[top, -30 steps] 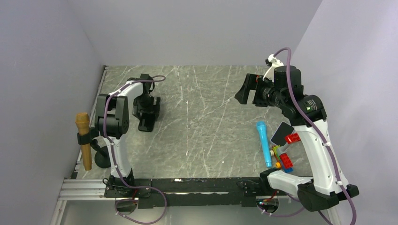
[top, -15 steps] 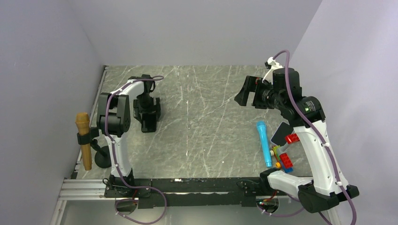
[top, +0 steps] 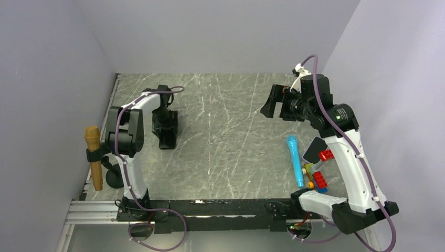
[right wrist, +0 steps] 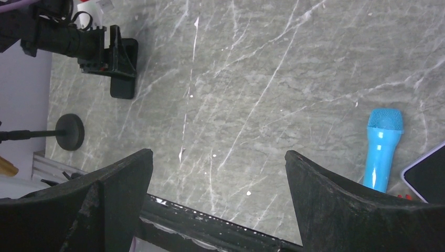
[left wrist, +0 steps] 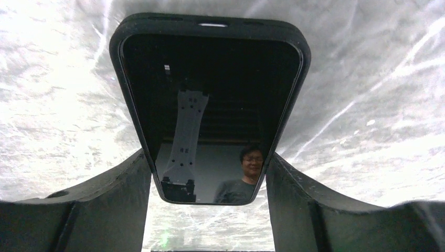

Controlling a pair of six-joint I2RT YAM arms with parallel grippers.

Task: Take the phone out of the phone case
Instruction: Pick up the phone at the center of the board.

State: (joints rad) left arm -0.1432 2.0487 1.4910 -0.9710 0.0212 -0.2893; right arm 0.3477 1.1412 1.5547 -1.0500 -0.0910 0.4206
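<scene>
A grey marble-patterned worktop (top: 231,142) with white veins sits enclosed by plain pale lavender walls (top: 220,31) under even light.

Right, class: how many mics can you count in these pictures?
2. A blue mic lies on the table, right side; a brown mic is clipped in a stand at the left edge. None seems hidden.

The black phone in a black rubber case (top: 167,139) is held in the left gripper at the grey stone worktop (top: 231,136), left of centre. The blue plastic microphone (top: 295,160) lies near right, red toy bricks (top: 320,180) just beside it.
</scene>
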